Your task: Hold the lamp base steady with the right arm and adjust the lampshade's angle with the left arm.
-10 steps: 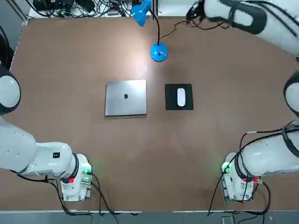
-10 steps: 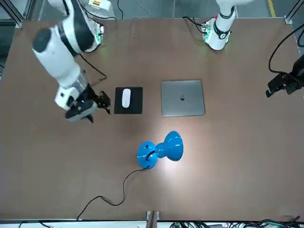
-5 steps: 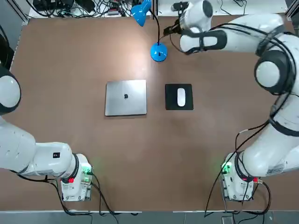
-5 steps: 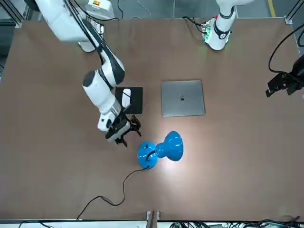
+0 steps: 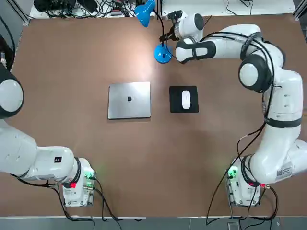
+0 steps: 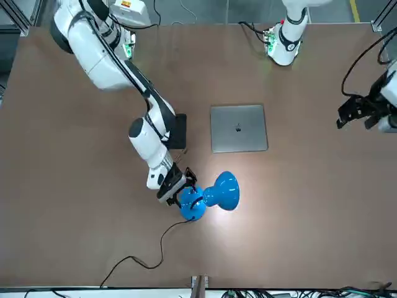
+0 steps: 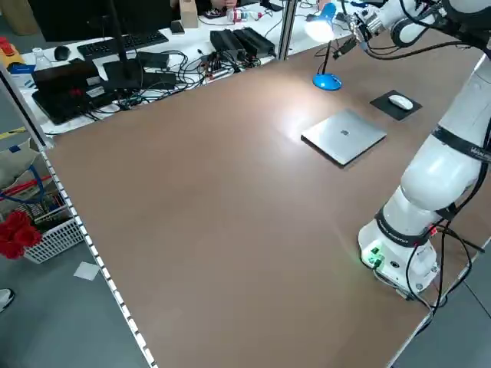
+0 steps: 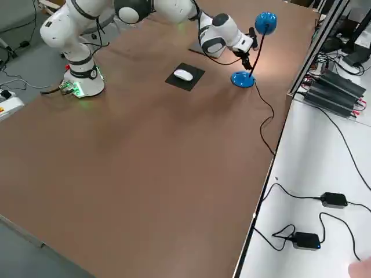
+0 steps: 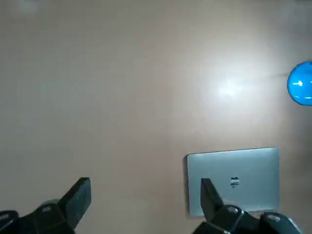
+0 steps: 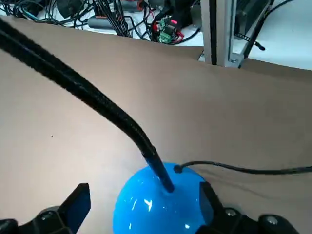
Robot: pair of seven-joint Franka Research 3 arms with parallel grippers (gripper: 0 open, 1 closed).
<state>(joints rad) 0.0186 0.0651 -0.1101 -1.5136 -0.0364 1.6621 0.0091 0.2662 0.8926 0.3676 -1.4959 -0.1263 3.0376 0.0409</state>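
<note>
The lamp base (image 5: 162,53) is a glossy blue disc at the far middle of the table, with a thin black neck (image 10: 92,97) rising from it. The blue lampshade (image 5: 144,13) hangs off that neck beyond the base, and it shows too in the front view (image 6: 224,190). My right gripper (image 6: 180,187) is open right at the base (image 6: 191,203). In the right wrist view the gripper (image 10: 144,190) has a finger on each side of the base (image 10: 156,204), without closing on it. My left gripper (image 6: 350,115) hovers open and empty high over the table's left side, far from the lamp.
A closed silver laptop (image 5: 129,99) lies mid-table, and a white mouse (image 5: 185,99) on a black pad sits to its right. The lamp's black cable (image 6: 149,254) trails toward the far edge. Cables and power bricks lie on the bench beyond that edge.
My right arm has swung in from the far right and brought its open gripper down to the lamp base. The left gripper has shifted slightly.
</note>
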